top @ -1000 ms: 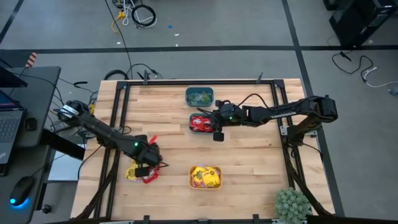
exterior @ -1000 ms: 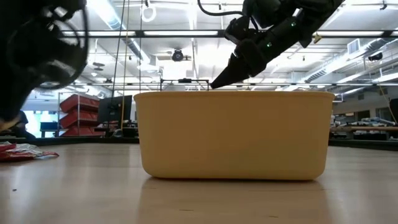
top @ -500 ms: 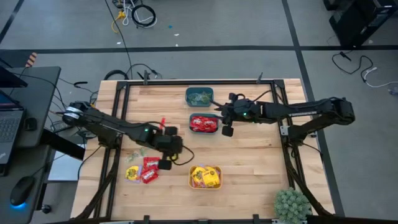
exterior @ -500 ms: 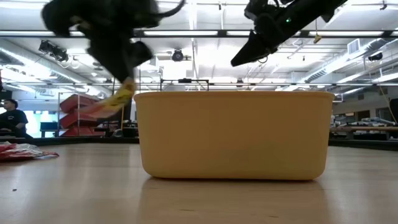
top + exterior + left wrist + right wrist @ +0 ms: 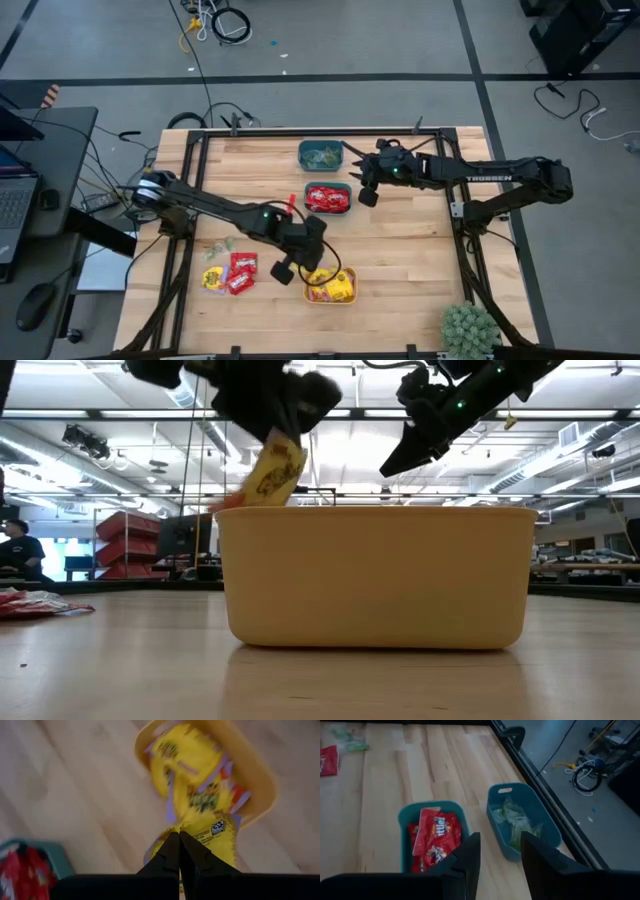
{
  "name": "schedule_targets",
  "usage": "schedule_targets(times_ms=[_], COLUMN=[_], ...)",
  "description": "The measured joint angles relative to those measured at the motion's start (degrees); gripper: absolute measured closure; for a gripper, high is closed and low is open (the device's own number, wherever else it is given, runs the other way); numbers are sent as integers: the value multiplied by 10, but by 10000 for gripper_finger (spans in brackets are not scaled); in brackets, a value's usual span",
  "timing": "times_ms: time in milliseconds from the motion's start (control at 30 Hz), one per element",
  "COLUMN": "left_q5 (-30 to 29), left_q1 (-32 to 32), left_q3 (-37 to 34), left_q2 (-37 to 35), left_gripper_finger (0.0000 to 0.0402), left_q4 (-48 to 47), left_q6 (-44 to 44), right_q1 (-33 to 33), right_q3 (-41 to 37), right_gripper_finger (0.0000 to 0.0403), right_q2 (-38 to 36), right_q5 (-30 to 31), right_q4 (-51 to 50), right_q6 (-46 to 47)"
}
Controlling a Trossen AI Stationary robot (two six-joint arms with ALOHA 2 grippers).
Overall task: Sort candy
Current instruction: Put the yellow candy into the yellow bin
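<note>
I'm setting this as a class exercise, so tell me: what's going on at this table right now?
Candy is being sorted by colour. The left gripper, shut on a yellow packet, holds it above the orange bin of yellow candy. The right gripper hangs open, empty, over the teal bins. A few packets lie loose on the table.

Glossy candy (image 5: 229,276), pale wood-plank table (image 5: 400,250)

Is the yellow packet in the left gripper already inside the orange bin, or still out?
Still out. The shiny yellow candy packet hangs pinched in the left gripper above the rim of the orange rectangular bin.
</note>
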Motion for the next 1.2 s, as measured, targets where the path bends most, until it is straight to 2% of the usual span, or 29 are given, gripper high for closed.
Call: schedule_targets(times_ms=[167,300,433,600,733,867,1200], left_q5=[9,-25,-51,-57,-64,-111,-108], left_q1=[-27,-55,-68,-68,-68,-67,-58], left_q3=[33,64,117,182,184,184,180], left_q2=[38,84,125,154,168,190,207], left_gripper_finger=[401,401,401,401,401,401,387], left_q4=[-12,-13,-21,-41,-47,-79,-69], left_q6=[24,10,-42,-153,-185,-228,-244], right_q1=[0,0,0,3,3,5,10], right_q3=[0,0,0,0,0,0,0], right_gripper_finger=[276,276,276,276,276,276,276], right_q2=[0,0,0,0,0,0,0], right_q5=[0,0,-1,-1,-1,-1,-1], right_q4=[0,-1,-2,-3,-3,-5,-7], right_q6=[6,13,34,47,49,48,45])
